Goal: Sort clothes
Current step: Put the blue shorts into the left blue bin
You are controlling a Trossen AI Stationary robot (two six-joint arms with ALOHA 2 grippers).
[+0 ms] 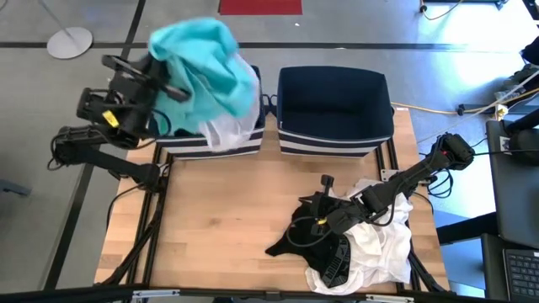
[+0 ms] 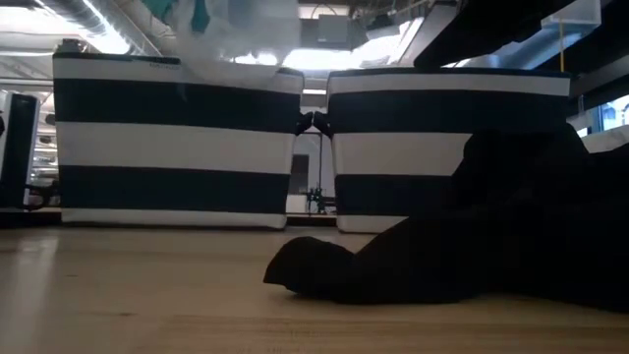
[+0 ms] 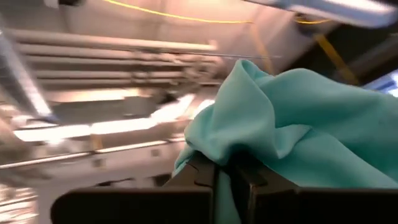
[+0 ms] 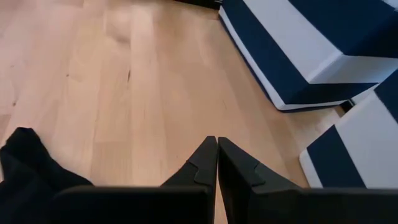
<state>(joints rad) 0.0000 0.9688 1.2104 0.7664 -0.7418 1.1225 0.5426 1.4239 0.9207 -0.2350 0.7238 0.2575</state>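
A teal garment [image 1: 206, 67] hangs bunched over the left navy striped bin [image 1: 210, 147], with my left gripper [image 1: 173, 88] shut on it. A white garment [image 1: 223, 130] hangs below it over that bin, by its near rim. Black clothes [image 1: 316, 231] and white clothes [image 1: 383, 248] lie piled on the table's near right part. My right gripper [image 1: 326, 182] stands shut over the pile's far edge with nothing between its fingers [image 4: 217, 163]. In the right wrist view a black garment [image 4: 28, 171] lies beside it. My left gripper pinches a bunched fold of the teal garment [image 3: 227, 186] between its two fingers, which slant upward. The cloth billows past the fingertips [image 3: 202, 174] and hangs slack above the left bin. One layer or several, I cannot tell.
The right striped bin [image 1: 333, 126] stands next to the left one at the table's far side, its dark inside showing. Bare wood [image 1: 227, 219] lies between the bins and the near edge on the left. In the low view the black heap [image 2: 442, 261] stands before the right bin [image 2: 393, 147].
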